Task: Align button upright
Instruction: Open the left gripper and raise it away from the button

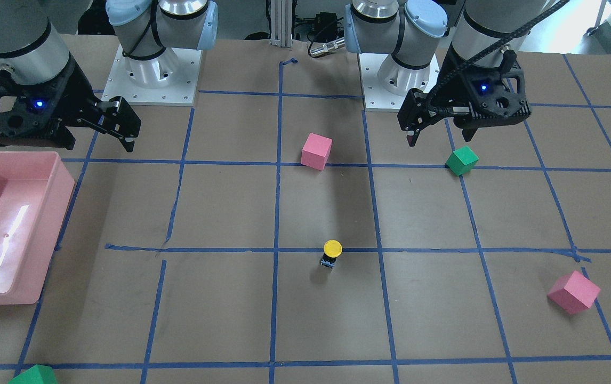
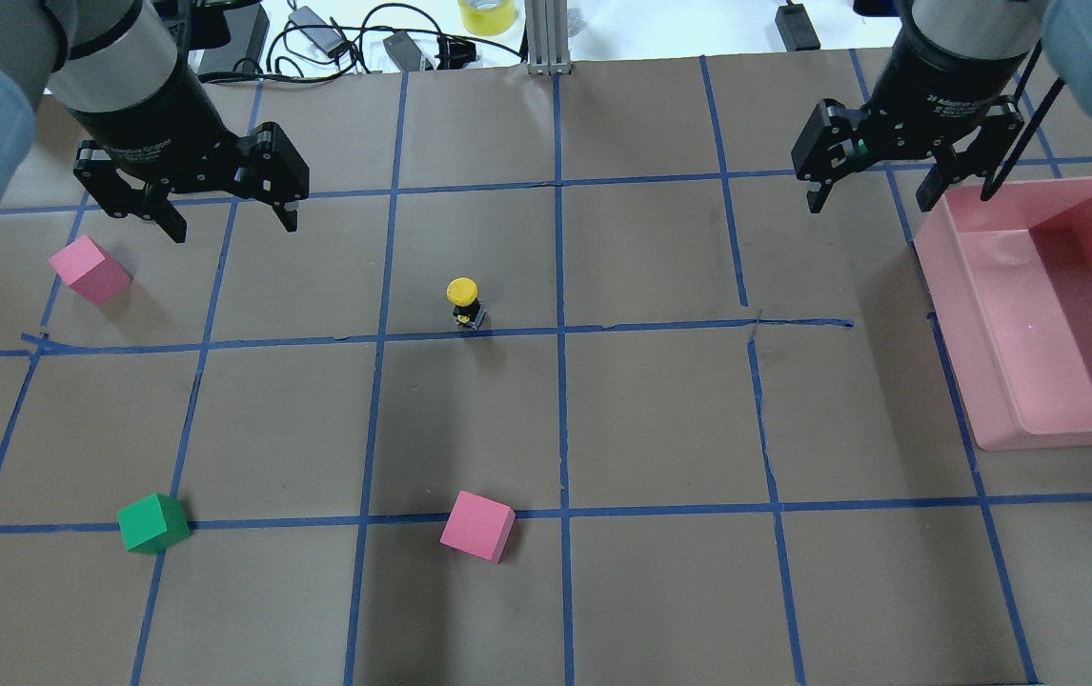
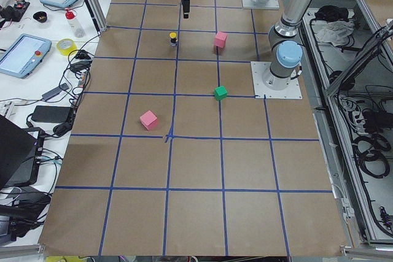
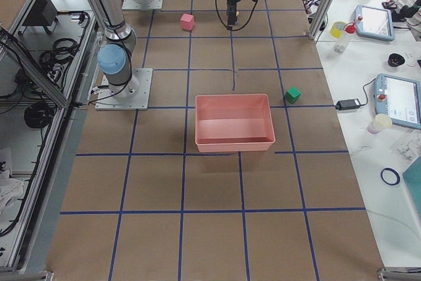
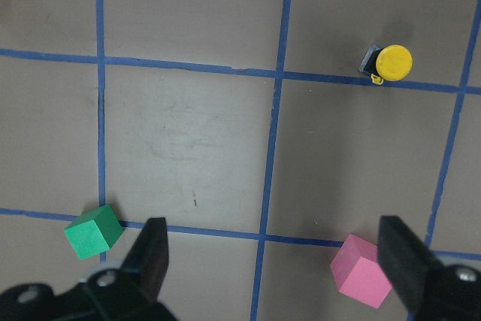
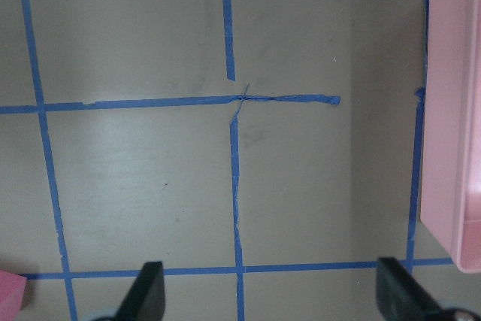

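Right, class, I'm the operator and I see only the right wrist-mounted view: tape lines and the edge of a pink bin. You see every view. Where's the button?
Observer: The button is on a blue tape line near the middle of the table, with nothing touching it.
Operator: Standing or lying?
Observer: It looks upright, with the yellow cap on top, in both the overhead and front-facing views.
Operator: And the left gripper?
Observer: The left gripper is open and holds nothing, above the table.
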